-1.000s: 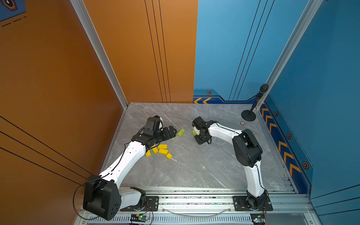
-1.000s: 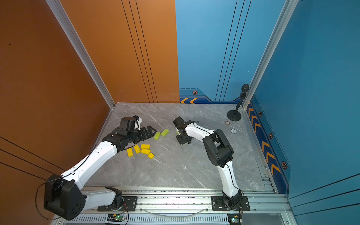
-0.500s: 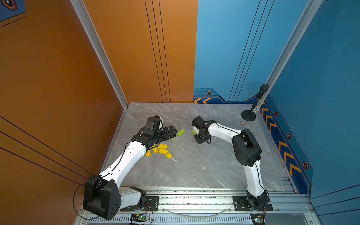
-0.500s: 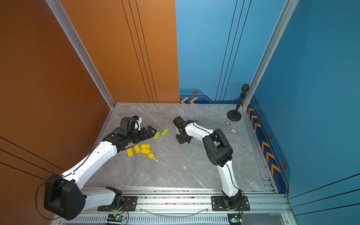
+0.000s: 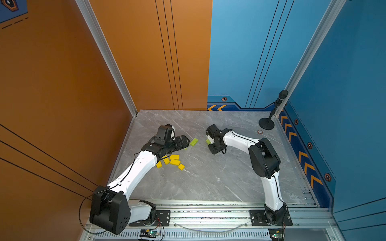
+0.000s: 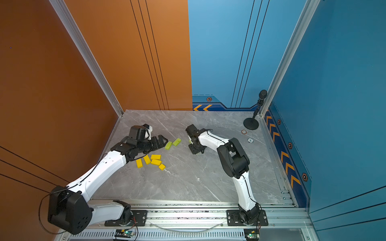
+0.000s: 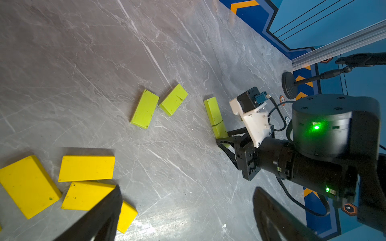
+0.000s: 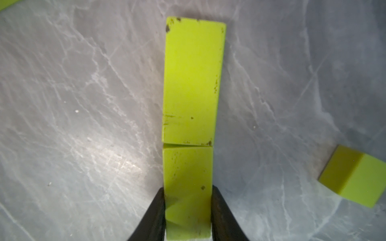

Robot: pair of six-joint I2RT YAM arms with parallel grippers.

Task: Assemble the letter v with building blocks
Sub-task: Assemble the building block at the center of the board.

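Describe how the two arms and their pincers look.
Both the left arm and right arm have white curved link shells with bulky black joint housings and thin black cables along them. The left pincer and right pincer are black and tapered; green indicator lights glow on the right arm.

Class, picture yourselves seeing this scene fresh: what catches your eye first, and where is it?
The bright yellow blocks clustered on the grey table beside the left arm stand out first. Farther back, two green blocks lie before the open left gripper. The right gripper is shut on a short green block, end to end with a longer green block.
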